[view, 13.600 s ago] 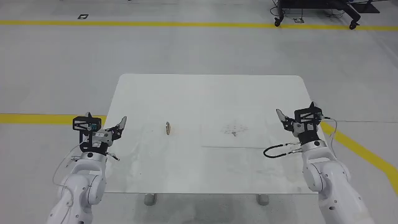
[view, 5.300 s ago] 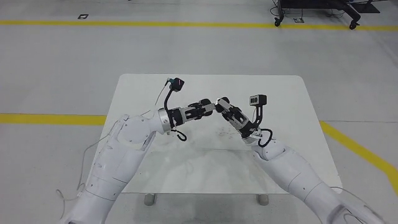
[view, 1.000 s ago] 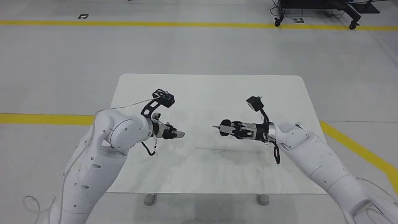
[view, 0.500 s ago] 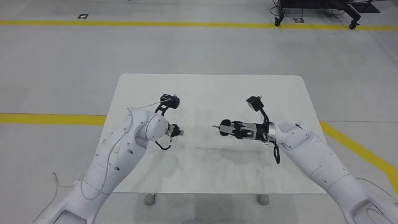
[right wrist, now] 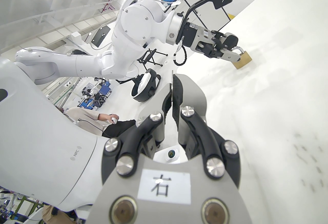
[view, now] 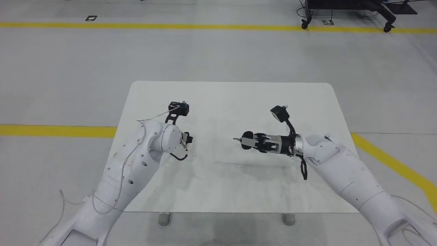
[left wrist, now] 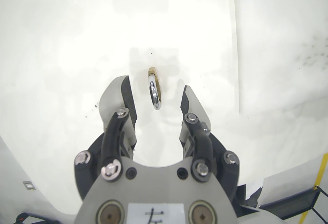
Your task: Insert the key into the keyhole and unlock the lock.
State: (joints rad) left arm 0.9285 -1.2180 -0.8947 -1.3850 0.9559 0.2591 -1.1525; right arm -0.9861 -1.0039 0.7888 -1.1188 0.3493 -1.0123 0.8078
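Over the table [view: 307,109] from above, two arms face each other across the middle. The left gripper [view: 188,139] sits low at the surface. The right gripper [view: 246,140] hangs well apart from it with a thin sliver, the key [view: 237,139], poking out of its tip straight at the left arm. The key's long axis runs across the table, along the line between the two claws.

Now the left wrist view: the lock [left wrist: 154,92] is on the table, seen edge-on, chrome shackle toward the camera and brass body away from it. It sits right in the gap of the released claw. The ribbed fingers [left wrist: 128,99] stand off on both sides, neither touching, so nothing is gripped here. The lock's flat faces look square to the pads, a good line-up for a squeeze.

Right wrist view now: the right claw is clenched tight, a silver edge at its tip, which I judge to be the key blade seen end-on. Farther off, the left claw hangs at the shackle end of the lock, brass body down on the table. The keyhole cannot be made out. My call: the left arm is the nearer one, so it grips and turns the lock's key end toward the key.
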